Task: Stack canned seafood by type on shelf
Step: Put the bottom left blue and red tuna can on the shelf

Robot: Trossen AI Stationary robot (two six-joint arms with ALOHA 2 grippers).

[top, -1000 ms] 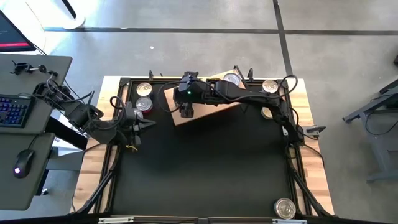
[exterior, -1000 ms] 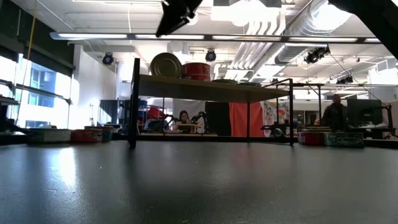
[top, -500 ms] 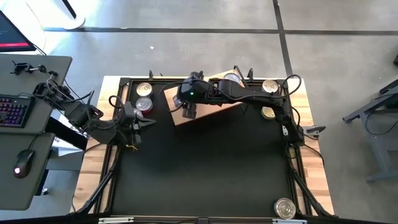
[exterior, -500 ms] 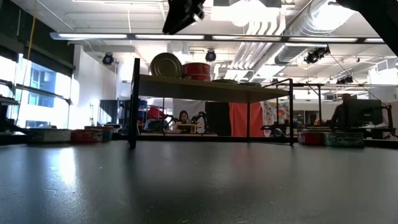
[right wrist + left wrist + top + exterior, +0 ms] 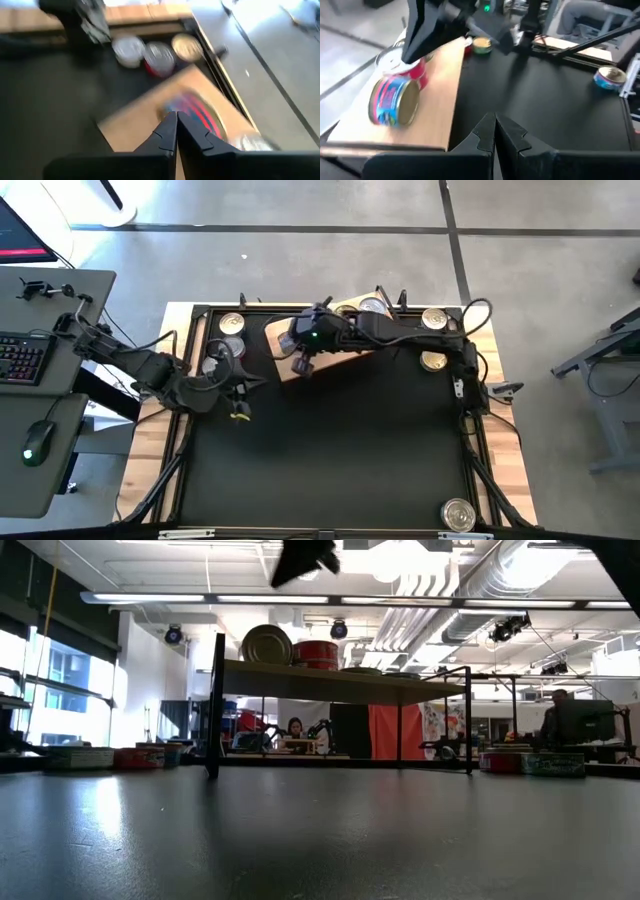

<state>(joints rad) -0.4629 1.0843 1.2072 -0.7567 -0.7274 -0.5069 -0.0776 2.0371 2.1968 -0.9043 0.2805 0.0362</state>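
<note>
The shelf (image 5: 335, 358) is a light wooden board on thin legs at the table's far middle, also seen in the low view (image 5: 330, 681). A tin with a blue and red label (image 5: 394, 100) lies on its side on it, next to an upright red tin (image 5: 416, 71). My right gripper (image 5: 176, 127) hangs shut above the shelf's left part (image 5: 301, 364), clear of both tins, and touches nothing. To the shelf's left, my left gripper (image 5: 495, 132) is shut over the black mat (image 5: 250, 385) and points toward the shelf.
More tins stand on the table at the far left (image 5: 232, 323), far right (image 5: 434, 318) (image 5: 432, 360) and near right corner (image 5: 458, 515). The black mat's middle (image 5: 330, 450) is bare. People show in the room behind (image 5: 296, 727).
My right gripper has drawn up and a little toward the table's right above the shelf. My left gripper has gone toward the table's right and near edge, closer to the shelf. The tins on the shelf have stayed where they were.
</note>
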